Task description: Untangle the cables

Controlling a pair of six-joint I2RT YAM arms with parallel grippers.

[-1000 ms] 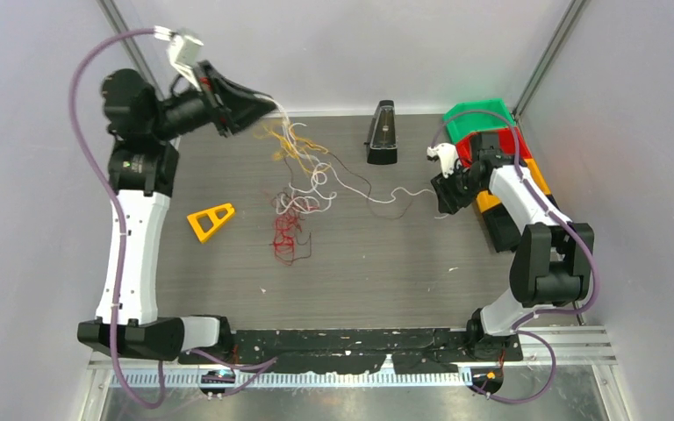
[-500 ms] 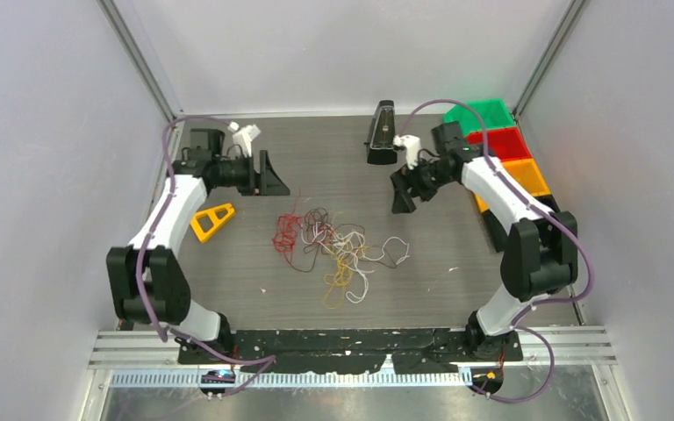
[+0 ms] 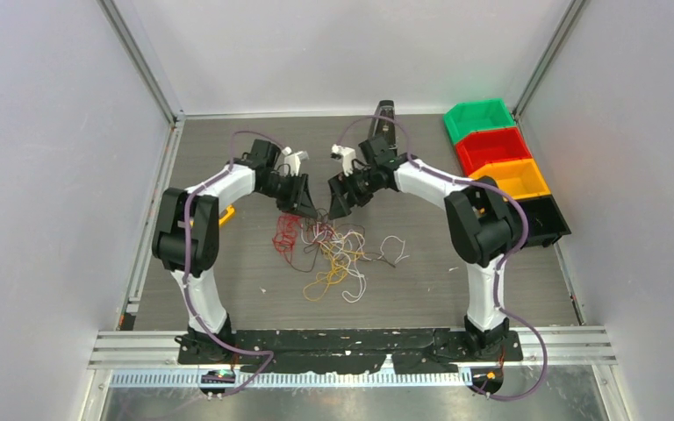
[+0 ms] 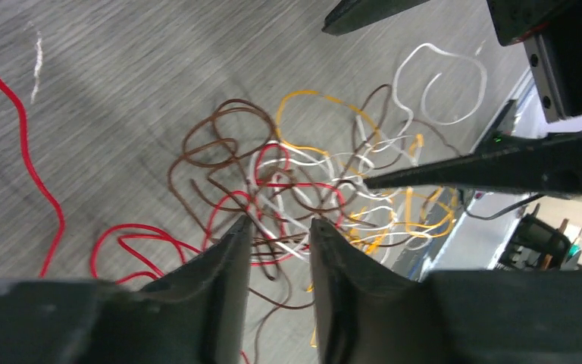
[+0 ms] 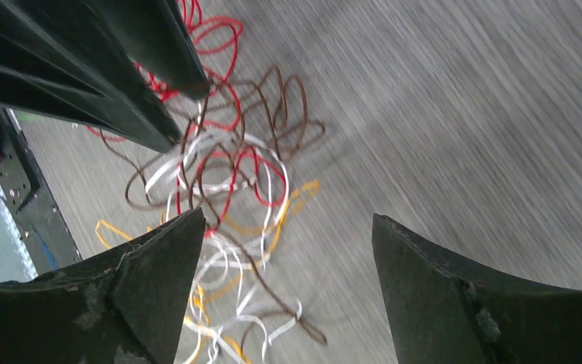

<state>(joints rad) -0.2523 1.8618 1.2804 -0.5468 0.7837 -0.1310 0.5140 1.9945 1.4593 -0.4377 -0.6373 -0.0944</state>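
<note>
Hovering over the cables [image 3: 333,250], left gripper [image 4: 280,227] and right gripper [image 5: 284,227] stand unclenched, empty — bins [image 3: 509,180] well aside.

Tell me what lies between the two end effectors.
The tangled cables; right wrist view shows them between the right end effector and the left end effector.

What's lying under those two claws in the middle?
A loose tangle of red, brown, white and yellow cables on the table. From overhead, the left claw and right claw hide some strands.
</note>
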